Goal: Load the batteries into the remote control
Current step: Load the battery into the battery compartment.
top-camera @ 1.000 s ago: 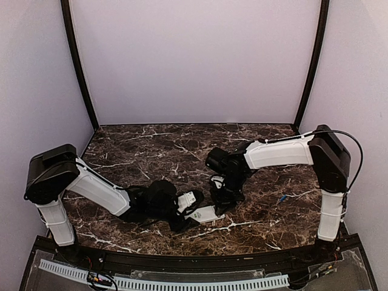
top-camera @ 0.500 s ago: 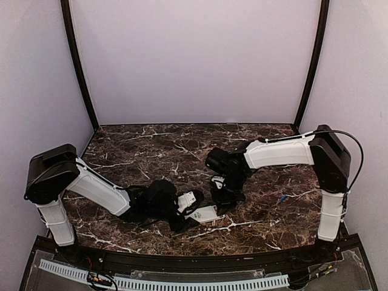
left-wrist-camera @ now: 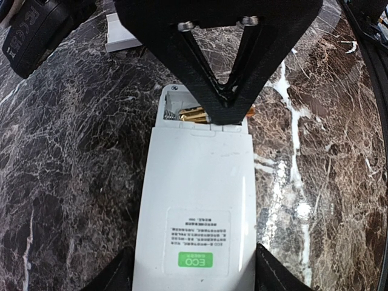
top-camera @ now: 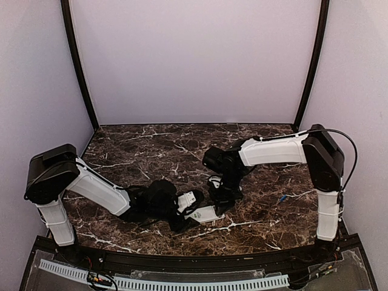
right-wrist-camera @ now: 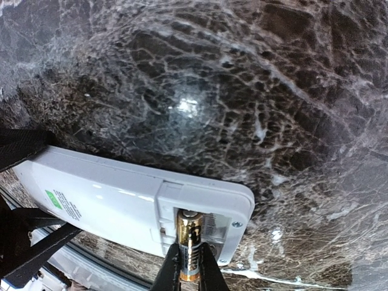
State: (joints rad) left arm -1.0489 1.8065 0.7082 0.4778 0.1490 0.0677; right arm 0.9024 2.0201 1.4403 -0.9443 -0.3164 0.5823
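The white rectangular plastic remote control (left-wrist-camera: 197, 206) lies face down on the dark marble table (left-wrist-camera: 60, 151), its label end clamped by the left gripper (left-wrist-camera: 194, 276). The right gripper (right-wrist-camera: 190, 259) pinches a slim gold battery (right-wrist-camera: 187, 233) whose free end sits in the open compartment (right-wrist-camera: 213, 227) at the far end, long axis seemingly across the remote's width.

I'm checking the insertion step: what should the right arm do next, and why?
Probably press the battery gently down into its slot. The right gripper pinches it over the remote's open compartment, lined up with the slot, but it does not look seated yet. The left gripper flanks the remote, steadying it.
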